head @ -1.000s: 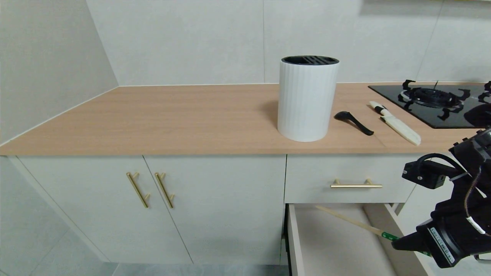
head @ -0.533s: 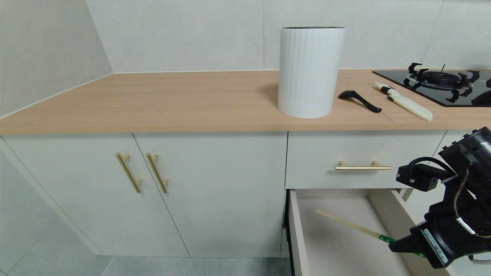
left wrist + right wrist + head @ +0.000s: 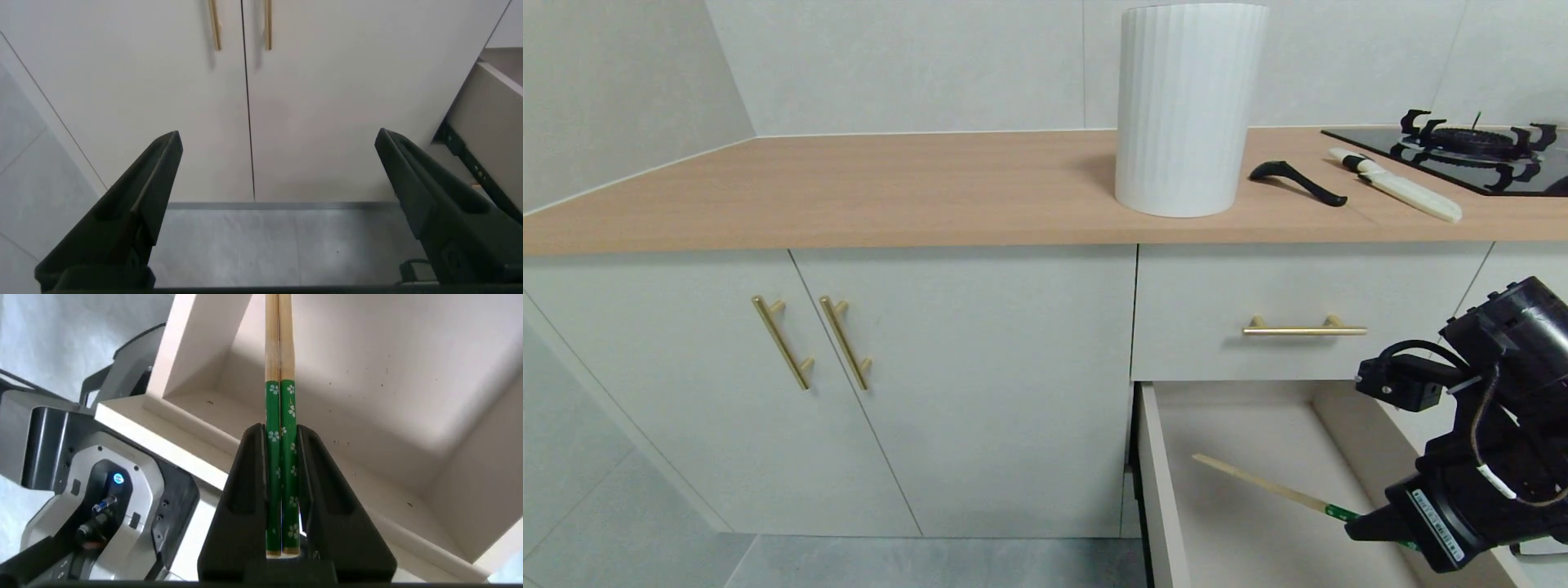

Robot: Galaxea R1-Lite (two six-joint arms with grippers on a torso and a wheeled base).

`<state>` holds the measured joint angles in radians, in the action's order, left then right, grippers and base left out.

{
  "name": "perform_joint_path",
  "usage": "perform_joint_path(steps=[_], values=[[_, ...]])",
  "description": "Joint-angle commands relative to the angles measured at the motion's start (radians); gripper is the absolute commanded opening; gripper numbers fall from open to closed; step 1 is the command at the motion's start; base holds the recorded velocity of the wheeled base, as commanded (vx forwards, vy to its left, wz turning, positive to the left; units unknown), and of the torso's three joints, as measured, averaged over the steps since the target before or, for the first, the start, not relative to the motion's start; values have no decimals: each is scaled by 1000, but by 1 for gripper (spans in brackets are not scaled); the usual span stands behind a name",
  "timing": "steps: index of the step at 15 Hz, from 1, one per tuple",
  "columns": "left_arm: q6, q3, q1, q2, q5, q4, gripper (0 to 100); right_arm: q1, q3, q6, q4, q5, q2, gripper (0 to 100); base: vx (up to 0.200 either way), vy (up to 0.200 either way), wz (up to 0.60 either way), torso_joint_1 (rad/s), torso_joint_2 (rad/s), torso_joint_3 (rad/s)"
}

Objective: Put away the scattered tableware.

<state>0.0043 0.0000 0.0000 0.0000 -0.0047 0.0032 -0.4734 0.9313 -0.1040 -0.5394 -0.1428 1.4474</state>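
My right gripper [image 3: 1368, 523] [image 3: 279, 465] is shut on a pair of wooden chopsticks [image 3: 1262, 486] [image 3: 278, 392] with green flowered ends. It holds them over the open lower drawer [image 3: 1168, 498] [image 3: 384, 384], tips slanting out toward the drawer's left side. On the countertop lie a black spoon [image 3: 1294, 180] and a cream-bladed knife [image 3: 1396, 185], right of a tall white ribbed holder [image 3: 1183, 110]. My left gripper [image 3: 278, 196] hangs open in front of the cabinet doors, low near the floor, with nothing between its fingers.
A shut drawer with a brass handle [image 3: 1304, 330] sits directly above the open one. Two cabinet doors with brass handles [image 3: 810, 343] [image 3: 241, 24] stand to the left. A black gas hob [image 3: 1470, 147] occupies the counter's right end. Grey tiled floor [image 3: 270, 245] lies below.
The head camera has sunk lower, so the counter and holder sit higher in the picture. My right gripper stays over the open drawer with the chopsticks in it.
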Motion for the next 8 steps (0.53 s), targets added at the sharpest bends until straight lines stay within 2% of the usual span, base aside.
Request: perform_joint_path(steps=[1,4,6,7,8], values=[[0,0,0,2,0,0,100,1,-2,-3,32,5,39,0,0,0,0,0,0,0],[0,0,0,2,0,0,100,1,0,-19,113,43,142,0,0,0,0,0,0,0],[0,0,0,2,0,0,100,1,11,-105,159,83,234,0,0,0,0,0,0,0],[0,0,0,2,0,0,100,1,15,-200,253,117,340,0,0,0,0,0,0,0],[0,0,0,2,0,0,100,1,12,-221,289,132,373,0,0,0,0,0,0,0]])
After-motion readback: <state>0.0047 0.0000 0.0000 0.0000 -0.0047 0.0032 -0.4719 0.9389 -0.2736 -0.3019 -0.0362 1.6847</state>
